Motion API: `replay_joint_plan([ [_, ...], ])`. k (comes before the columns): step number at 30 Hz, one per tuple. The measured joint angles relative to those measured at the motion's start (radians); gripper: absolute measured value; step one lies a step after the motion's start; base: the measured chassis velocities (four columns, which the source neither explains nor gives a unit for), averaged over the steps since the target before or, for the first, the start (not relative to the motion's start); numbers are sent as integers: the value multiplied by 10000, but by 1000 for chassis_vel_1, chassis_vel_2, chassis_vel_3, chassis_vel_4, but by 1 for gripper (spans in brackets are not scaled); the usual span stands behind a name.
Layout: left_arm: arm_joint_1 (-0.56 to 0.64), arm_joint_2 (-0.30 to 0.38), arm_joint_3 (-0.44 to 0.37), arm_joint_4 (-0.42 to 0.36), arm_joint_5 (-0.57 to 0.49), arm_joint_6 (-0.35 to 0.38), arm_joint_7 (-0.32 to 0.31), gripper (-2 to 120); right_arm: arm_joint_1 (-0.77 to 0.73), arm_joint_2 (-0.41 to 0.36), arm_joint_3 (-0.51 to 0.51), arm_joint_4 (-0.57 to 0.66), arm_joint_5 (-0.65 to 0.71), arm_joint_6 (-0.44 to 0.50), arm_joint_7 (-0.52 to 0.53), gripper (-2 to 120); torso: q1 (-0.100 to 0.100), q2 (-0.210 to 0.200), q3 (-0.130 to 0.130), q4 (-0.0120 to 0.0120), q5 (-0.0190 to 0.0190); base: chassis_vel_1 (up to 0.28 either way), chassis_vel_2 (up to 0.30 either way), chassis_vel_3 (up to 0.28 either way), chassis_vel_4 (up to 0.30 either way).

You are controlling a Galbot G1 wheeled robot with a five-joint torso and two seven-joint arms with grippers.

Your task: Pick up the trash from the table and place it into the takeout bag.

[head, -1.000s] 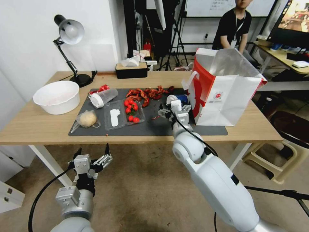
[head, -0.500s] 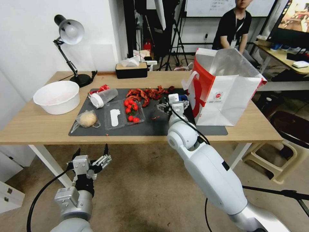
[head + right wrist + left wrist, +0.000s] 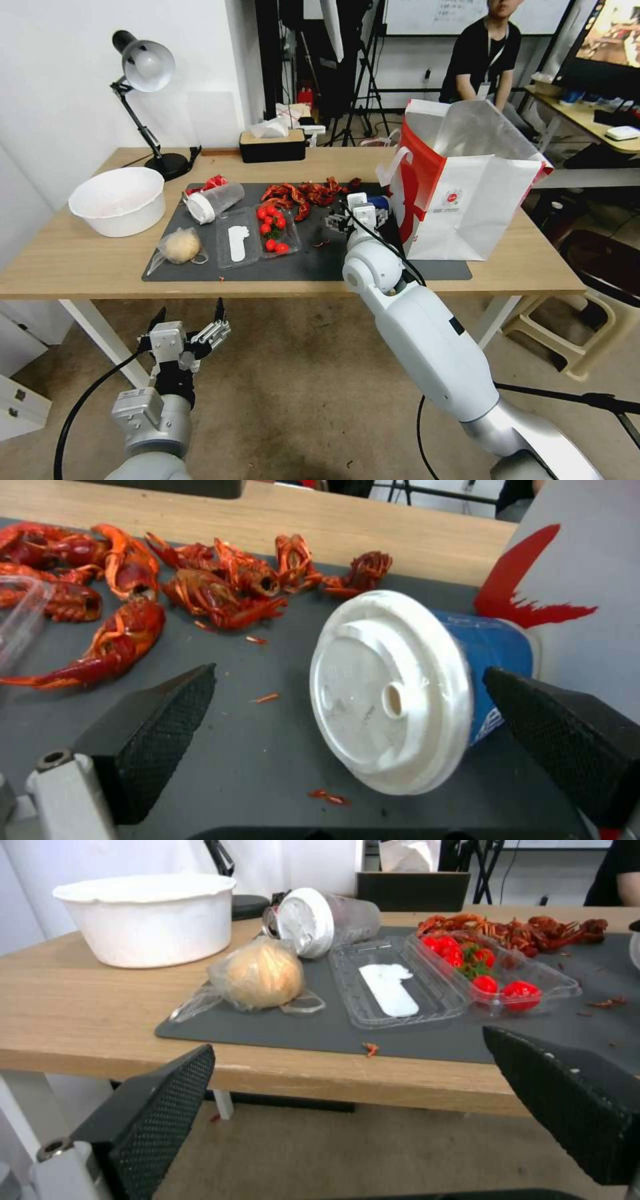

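The right arm has reached farther over the table (image 3: 80, 263); its elbow joint now sits higher and closer to the table's near edge than a second ago; the right gripper (image 3: 358, 212) has moved across the dark mat (image 3: 320, 263) toward the blue cup (image 3: 380, 202) lying on its side beside the takeout bag (image 3: 467, 200); the white lid (image 3: 390, 692) of the cup now lies between the spread fingers (image 3: 153, 730), untouched by them.
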Motion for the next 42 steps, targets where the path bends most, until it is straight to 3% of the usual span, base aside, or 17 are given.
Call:
replay_joint_plan([
  [32,3,80,-7,58,-60,-54,-82,100,385,379,211,-1149,-163,390,68,100,1,0,0,0,0,0,0,0,0],
  [37,-1,74,16,81,-60,-56,-92,100,398,394,216,-1180,-163,490,76,92,0,0,0,0,0,0,0,0,0],
  [39,-2,76,24,90,-60,-57,-94,100,398,390,221,-1213,-162,598,78,80,1,0,0,0,0,0,0,0,0],
  [42,-1,80,28,92,-61,-57,-95,100,397,372,222,-1213,-162,641,83,71,1,0,-1,0,0,0,0,0,0],
])
